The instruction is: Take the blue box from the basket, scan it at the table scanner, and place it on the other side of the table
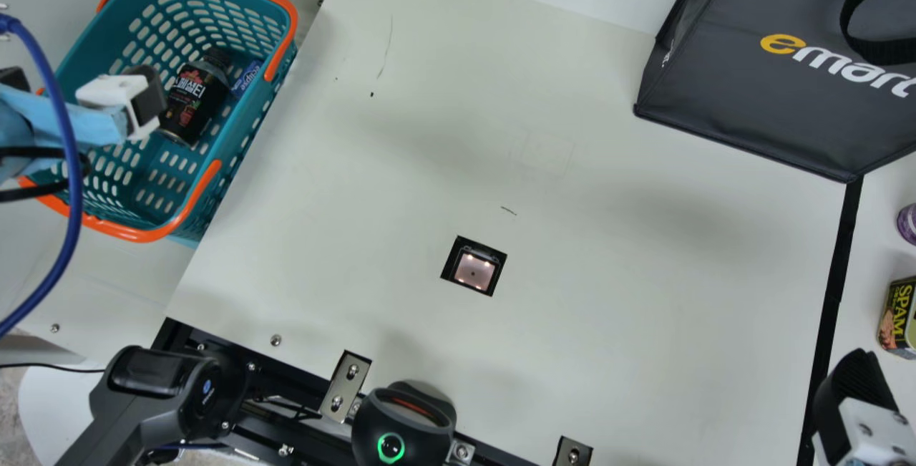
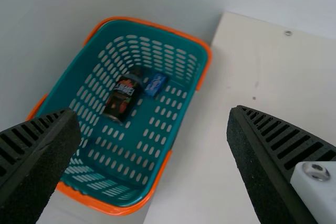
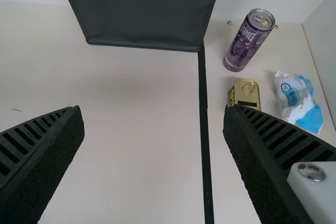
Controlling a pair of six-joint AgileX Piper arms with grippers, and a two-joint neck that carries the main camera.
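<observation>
Cream table (image 1: 343,165), pale walls. Teal basket (image 1: 290,22) with the orange rim has the blue box (image 1: 247,79) in it, white lettering on its side, right next to a dark labelled bottle (image 1: 193,101). Left gripper (image 1: 149,97) is above the basket, jaws wide apart; right gripper's (image 1: 855,391) are apart too. Dark bag (image 1: 715,86) has yellow-and-white lettering, lettered purple can (image 3: 248,43) stands near a printed tin (image 3: 245,93).

Glossy plastic basket (image 1: 187,228), matt cream table (image 1: 401,165)
</observation>
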